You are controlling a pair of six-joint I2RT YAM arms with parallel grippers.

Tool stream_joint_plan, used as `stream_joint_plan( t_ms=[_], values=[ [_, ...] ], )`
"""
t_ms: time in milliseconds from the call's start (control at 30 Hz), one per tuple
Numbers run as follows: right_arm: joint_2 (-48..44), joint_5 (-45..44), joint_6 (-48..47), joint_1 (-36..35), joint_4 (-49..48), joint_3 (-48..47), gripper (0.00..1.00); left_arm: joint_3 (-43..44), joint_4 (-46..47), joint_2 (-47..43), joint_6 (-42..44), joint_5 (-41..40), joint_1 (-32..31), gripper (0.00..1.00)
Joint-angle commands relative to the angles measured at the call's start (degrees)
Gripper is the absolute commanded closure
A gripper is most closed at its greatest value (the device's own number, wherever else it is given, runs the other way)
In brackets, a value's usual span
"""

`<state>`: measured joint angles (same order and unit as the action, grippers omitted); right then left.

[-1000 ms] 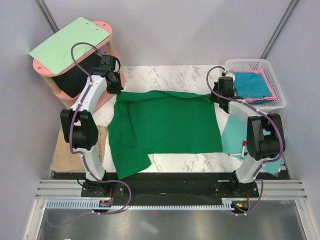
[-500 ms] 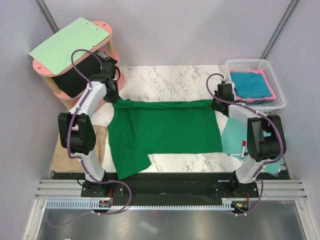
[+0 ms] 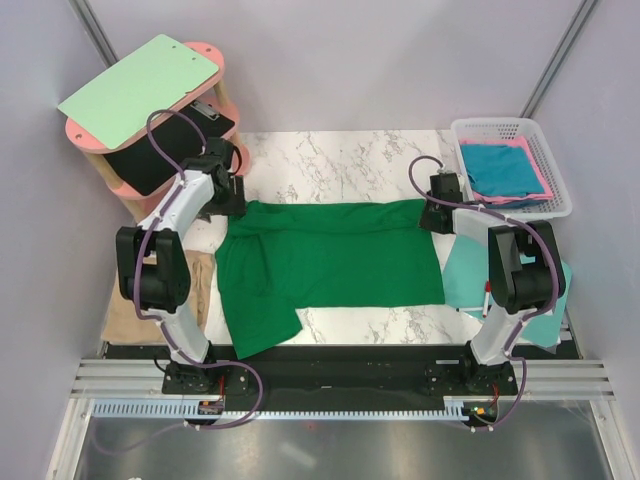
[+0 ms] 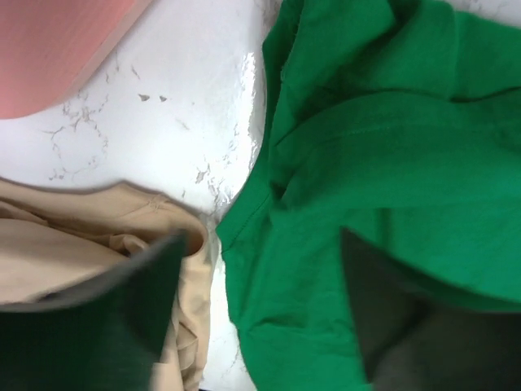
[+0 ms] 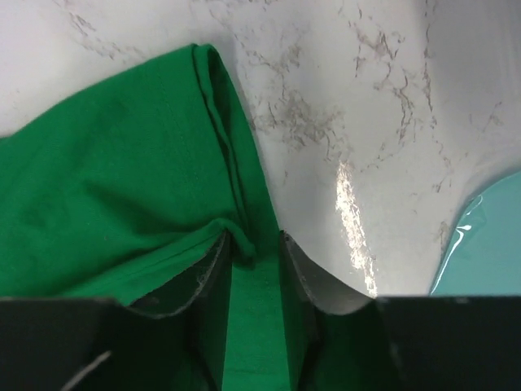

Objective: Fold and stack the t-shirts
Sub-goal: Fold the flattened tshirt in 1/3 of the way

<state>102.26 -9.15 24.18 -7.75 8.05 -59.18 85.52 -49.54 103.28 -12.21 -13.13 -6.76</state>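
No text, label, brand, number or sign could be read in any of the three views.
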Motion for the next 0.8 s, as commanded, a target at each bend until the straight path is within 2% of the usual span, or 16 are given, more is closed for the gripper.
stream_joint_plan(
  t_ms=[0,33,67,200,467,767],
  values=[
    [-0.12,1.76,-0.46,-0.07,2.76,-2.09,0.54,-1.49,-0.73,-5.97,-0.1,-3.22,-0.35,0.01],
    [-0.65,2.55,-0.54,-0.07,2.67,-1.91,0.47,-2.27,-0.3,-6.69,-0.1,-3.57,-0.7,0.0],
    [-1.35,2.64,-0.63,-0.07,2.76,-1.65,0.34,-2.63,-0.12,-7.65,-0.01,-4.36,-1.05,0.0],
    [-4.17,2.56,-0.98,-0.16,2.23,-1.99,0.14,-3.43,1.81,-9.42,1.22,-5.07,-4.12,0.0],
    [-2.68,4.13,-0.72,-0.16,0.3,-4.98,0.12,1.31,2.52,-0.37,1.67,-7.62,-10.98,0.01],
    [-2.5,5.9,0.07,-0.16,-2.08,-6.74,0.13,15.19,2.34,11.83,1.57,-6.57,-10.99,0.09]
  ],
)
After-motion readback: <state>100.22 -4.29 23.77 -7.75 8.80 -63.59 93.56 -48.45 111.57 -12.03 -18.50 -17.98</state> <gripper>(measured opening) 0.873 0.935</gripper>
